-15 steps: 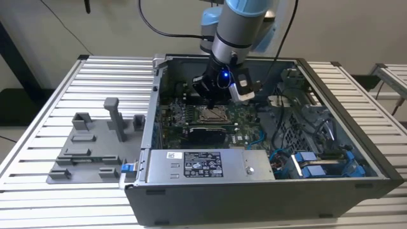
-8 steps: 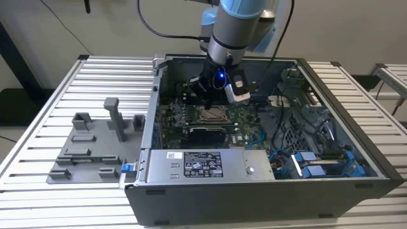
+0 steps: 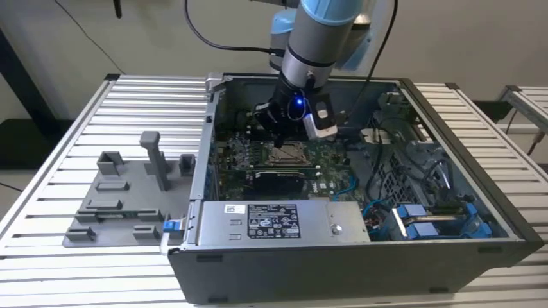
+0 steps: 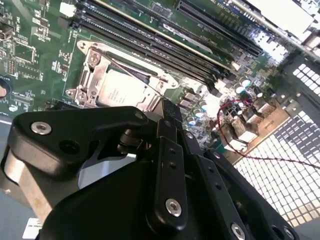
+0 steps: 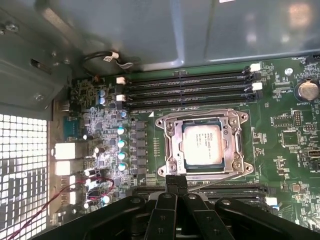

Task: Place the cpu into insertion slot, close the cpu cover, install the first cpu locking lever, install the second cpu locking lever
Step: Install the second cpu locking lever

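One open case [image 3: 342, 218] sits on my slatted table [image 3: 77, 109], with a grey fixture [image 3: 120, 192] beside it toward the exterior view's left. I see a white label on the power supply [image 3: 274, 221]; I leave its print unread. The board [image 5: 280, 140] lies flat in the case floor, memory slots [image 5: 190, 90] running along two opposite sides of the socket.

The cover [image 5: 172, 145] is down flat around the cpu [image 5: 201, 144], which sits square in the socket, metal top facing up, edges in line with the slots. The first wrist view looks straight down on it; the second wrist view shows cpu [image 4: 117, 95] and cover [image 4: 92, 65] at a slant, half behind the tool. Print on the chip is too faint to read.

My gripper [image 5: 176, 181] hangs just above the socket's edge, fingers drawn narrow together, holding nothing. The exterior view shows it [image 3: 283, 138] low inside the case.
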Controlling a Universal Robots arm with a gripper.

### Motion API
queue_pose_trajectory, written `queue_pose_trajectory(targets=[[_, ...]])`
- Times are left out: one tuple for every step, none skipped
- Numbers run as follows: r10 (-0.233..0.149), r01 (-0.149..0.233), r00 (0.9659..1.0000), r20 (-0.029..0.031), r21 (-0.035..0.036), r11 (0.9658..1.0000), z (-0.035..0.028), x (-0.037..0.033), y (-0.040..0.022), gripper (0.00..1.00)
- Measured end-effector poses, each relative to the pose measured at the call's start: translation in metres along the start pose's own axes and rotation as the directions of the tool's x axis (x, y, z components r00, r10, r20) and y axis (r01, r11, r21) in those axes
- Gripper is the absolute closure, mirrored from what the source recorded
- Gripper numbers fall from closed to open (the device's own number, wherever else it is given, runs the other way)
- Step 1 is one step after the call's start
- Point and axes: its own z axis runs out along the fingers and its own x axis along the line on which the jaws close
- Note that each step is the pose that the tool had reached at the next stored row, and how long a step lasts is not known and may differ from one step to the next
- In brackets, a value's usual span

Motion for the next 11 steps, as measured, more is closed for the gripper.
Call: queue_pose_trajectory(targets=[[0.001,-0.001,1.0000,-0.0038,-0.0001,1.0000,-0.0007,-0.0009,-0.0009,0.89],[0.001,-0.001,1.0000,-0.0074,0.0000,1.0000,-0.0015,-0.0018,-0.0023,0.89],[0.001,-0.001,1.0000,-0.0091,-0.0002,1.0000,-0.0019,-0.0024,-0.0038,0.89],[0.001,-0.001,1.0000,-0.0091,-0.0004,1.0000,-0.0021,-0.0025,-0.0050,0.89],[0.002,-0.002,1.0000,-0.0091,-0.0006,1.0000,-0.0018,-0.0025,-0.0052,0.89],[0.003,-0.003,1.0000,-0.0090,-0.0007,1.0000,-0.0013,-0.0025,-0.0052,0.89],[0.004,-0.004,1.0000,-0.0088,-0.0006,1.0000,-0.0010,-0.0022,-0.0052,0.89],[0.005,-0.005,1.0000,-0.0086,-0.0006,1.0000,-0.0006,-0.0018,-0.0052,0.89],[0.006,-0.006,0.9999,-0.0083,-0.0007,1.0000,0.0000,-0.0009,-0.0052,0.89],[0.007,-0.007,0.9999,-0.0081,-0.0003,1.0000,0.0006,0.0004,-0.0051,0.89],[0.008,-0.008,0.9999,-0.0078,0.0003,1.0000,0.0014,0.0019,-0.0050,0.89]])
